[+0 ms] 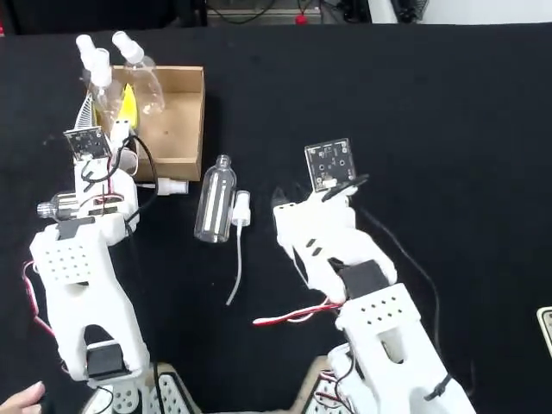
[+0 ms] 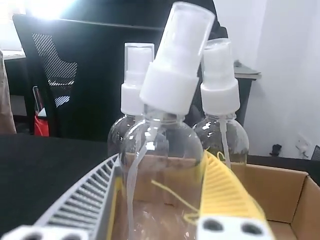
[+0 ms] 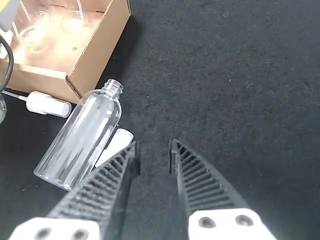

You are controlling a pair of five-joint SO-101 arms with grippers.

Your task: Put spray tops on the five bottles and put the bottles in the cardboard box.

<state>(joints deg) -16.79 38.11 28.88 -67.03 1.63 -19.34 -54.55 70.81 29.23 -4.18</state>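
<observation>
Cardboard box (image 1: 177, 129) holds two capped bottles (image 2: 225, 135). Left fingers (image 2: 225, 195) grip a third capped bottle (image 2: 165, 150) at the box. Right fingers (image 3: 200, 185) are a little open, holding nothing, beside the bare bottle (image 3: 80, 137) lying on the desk (image 3: 240, 75).

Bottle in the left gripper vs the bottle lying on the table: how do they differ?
The held bottle wears a spray top; the table bottle has a bare open neck. The held bottle is clamped in the left gripper at the cardboard box; the table bottle lies on its side on the black table, outside the box, ungripped. Both are clear.
</observation>
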